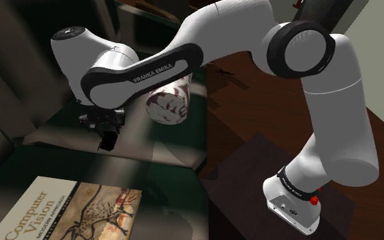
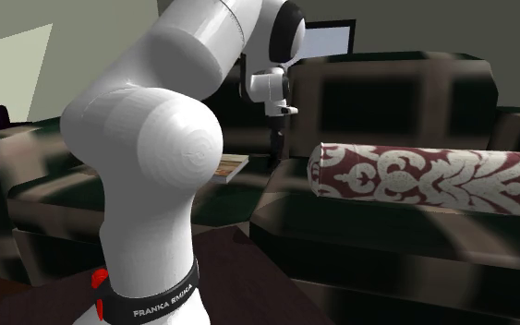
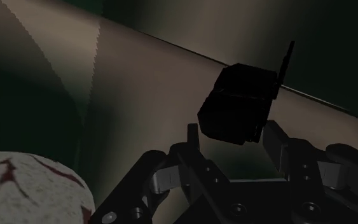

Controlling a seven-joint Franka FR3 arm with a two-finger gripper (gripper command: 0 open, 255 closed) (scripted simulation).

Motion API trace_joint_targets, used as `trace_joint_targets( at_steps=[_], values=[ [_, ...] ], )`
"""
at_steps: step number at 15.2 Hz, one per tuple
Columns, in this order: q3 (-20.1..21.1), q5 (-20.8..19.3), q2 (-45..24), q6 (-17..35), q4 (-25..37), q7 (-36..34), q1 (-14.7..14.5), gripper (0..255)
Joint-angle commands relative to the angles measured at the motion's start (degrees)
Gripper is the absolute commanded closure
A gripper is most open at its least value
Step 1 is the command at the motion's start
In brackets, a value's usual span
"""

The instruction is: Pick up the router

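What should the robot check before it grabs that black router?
1. Gripper open: ok, its fingers stand apart.
2. Router lined up: ok, it lies just ahead, between the fingers.
3. Fingers touching the router: cannot tell.
4. Antenna out of the way: ok, it sticks out at the router's far end.
5. Cushion clear: ok, it is beside the gripper, apart from the router.
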State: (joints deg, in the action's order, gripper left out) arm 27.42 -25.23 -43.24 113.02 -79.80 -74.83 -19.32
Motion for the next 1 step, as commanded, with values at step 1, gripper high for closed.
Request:
trace_joint_targets(
  at_steps=[1],
  values=[
    [0.1, 0.1, 0.2, -0.4, 0.2, 0.0, 0.0, 255]
  ],
)
